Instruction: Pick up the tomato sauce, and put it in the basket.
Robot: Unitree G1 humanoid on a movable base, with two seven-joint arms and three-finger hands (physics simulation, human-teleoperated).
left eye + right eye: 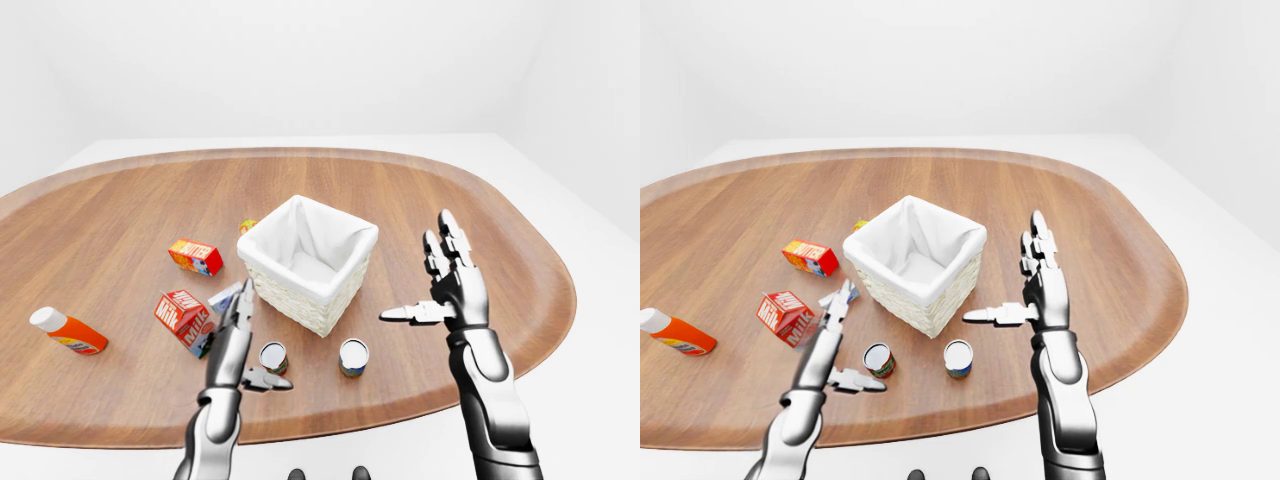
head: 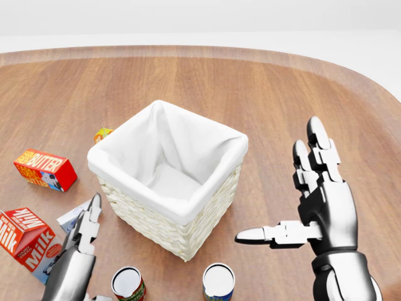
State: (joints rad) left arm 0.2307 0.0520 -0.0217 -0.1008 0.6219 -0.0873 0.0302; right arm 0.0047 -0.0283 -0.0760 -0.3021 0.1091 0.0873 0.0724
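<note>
Standing near the middle of the oval wooden table (image 1: 120,210), the white-lined wicker basket (image 2: 168,177) served as the anchor for everything else. Two cans stood upright just below it in the head view: one with a red label (image 2: 128,283), which looked like the tomato sauce, sat toward the basket's lower-left corner, and one with a blue label (image 2: 218,281) sat toward its lower-right corner; both were on the table, outside the basket, and well apart from each other. The left hand (image 1: 238,345) hovered left of the red-labelled can, its fingers stretched out and its thumb pointing sideways toward the can, gripping nothing. The right hand (image 2: 310,207) was raised to the right of the basket, spread wide with fingers up and thumb pointing toward the basket, also holding nothing. Left of the basket lay a red butter box (image 2: 45,169), and below that a red milk carton (image 2: 25,238) on its side, close to the left hand. A small orange-yellow item (image 2: 103,133) peeked out beside the basket's upper-left edge, too small to identify. Farther left of the basket in the left-eye view, an orange bottle with a white cap (image 1: 66,331) lay on its side.
</note>
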